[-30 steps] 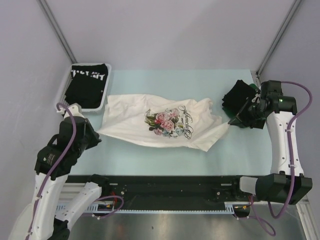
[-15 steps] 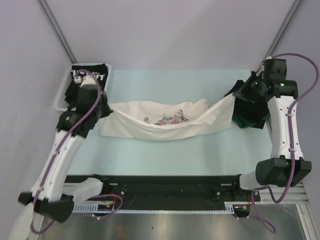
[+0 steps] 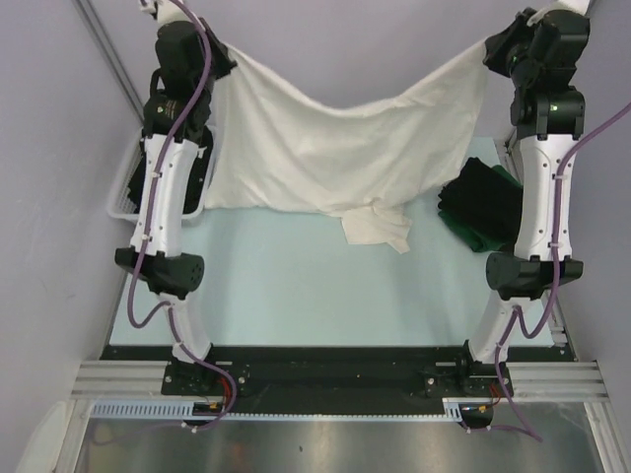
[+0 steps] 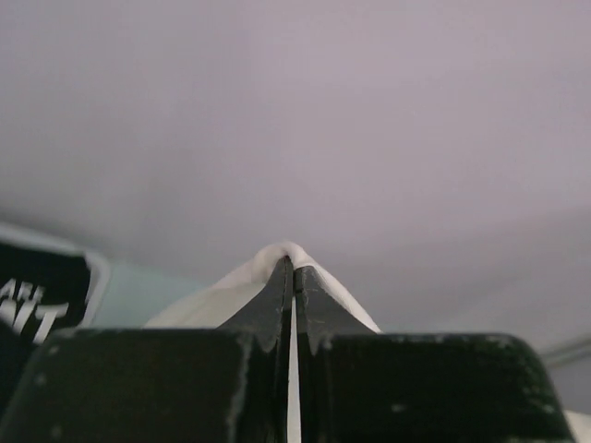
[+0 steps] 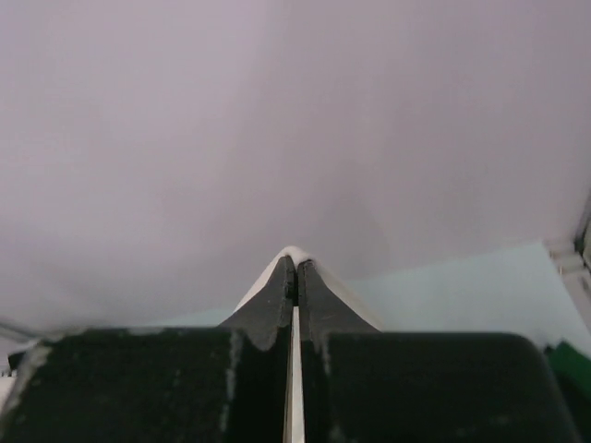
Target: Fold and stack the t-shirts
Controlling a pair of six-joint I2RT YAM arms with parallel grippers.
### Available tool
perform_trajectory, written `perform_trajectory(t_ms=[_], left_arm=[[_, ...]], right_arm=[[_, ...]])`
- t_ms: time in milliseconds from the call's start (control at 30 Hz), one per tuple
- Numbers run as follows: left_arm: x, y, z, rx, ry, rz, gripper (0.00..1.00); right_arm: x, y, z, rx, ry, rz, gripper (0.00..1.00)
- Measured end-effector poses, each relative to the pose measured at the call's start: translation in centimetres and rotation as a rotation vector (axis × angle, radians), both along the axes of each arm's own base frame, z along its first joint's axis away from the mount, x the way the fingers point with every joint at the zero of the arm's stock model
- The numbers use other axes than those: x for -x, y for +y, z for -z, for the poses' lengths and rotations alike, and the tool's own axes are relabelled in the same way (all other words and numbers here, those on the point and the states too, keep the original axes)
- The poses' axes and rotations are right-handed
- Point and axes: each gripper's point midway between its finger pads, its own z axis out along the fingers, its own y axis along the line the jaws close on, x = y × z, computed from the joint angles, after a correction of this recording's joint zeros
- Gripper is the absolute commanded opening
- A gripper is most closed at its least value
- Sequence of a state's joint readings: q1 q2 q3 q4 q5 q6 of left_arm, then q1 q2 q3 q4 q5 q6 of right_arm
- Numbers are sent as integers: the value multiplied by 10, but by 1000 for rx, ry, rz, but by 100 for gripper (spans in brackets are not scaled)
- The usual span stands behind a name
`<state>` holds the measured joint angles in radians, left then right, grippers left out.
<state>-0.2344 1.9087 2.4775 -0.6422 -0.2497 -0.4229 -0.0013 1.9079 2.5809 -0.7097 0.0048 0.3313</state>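
Note:
The white t-shirt [image 3: 335,148] hangs spread in the air between both arms, its plain side toward the camera, its lower edge and a bunched sleeve [image 3: 380,229] touching the table. My left gripper [image 3: 229,51] is shut on its top left corner; the cloth [image 4: 231,295] shows pinched at the tips in the left wrist view. My right gripper [image 3: 487,41] is shut on its top right corner; cloth [image 5: 266,279] shows at the tips in the right wrist view. Folded black and dark green t-shirts [image 3: 485,207] lie at the right. The lettered black t-shirt [image 4: 37,295] lies in the basket.
The white mesh basket [image 3: 120,195] stands at the back left, mostly hidden behind my left arm. The pale green table top [image 3: 296,286] lies under the hanging shirt. Grey walls close in on the sides and back.
Both arms have risen high and back, lifting the white t-shirt off the table so it hangs spread between them. The floral print no longer shows.

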Motion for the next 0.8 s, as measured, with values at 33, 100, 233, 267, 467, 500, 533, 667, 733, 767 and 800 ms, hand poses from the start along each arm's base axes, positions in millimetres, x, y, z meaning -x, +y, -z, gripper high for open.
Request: perform_trajectory(t_ms=[33,100,233,267,467,500,533,667,733,767,800], left_arm=[[-8,3,-19,9,-69,-9,0],[-14,9,-45,6,-171,-27,0],[-6,20,-74,-25,-266,-47,0],[0,22,-80,-30,-276,-49,0],[93,67,-134,-15,-362,-108,0],[119,73,-142,-6,-388,-119,0],[151,79,-147,6,-408,-131,0],[264,79,-121,25,-430,-80,0],[325,93,-79,27,-394,-82,0],[338,98,-59,32,-363,-90,0],[352,101,-37,43,-336,-89,0]], right_arm=[[1,-1,-14,1,-48,8,0],[1,-2,-35,1,-129,10,0],[10,0,-60,5,-211,-2,0],[18,1,-67,9,-228,-9,0],[120,3,-116,3,-328,-18,0],[145,3,-128,-6,-359,-15,0],[170,3,-136,-18,-382,-11,0],[251,0,-116,-96,-344,11,0],[281,0,-77,-154,-247,20,0],[286,1,-58,-175,-194,23,0],[288,3,-33,-197,-130,19,0]])
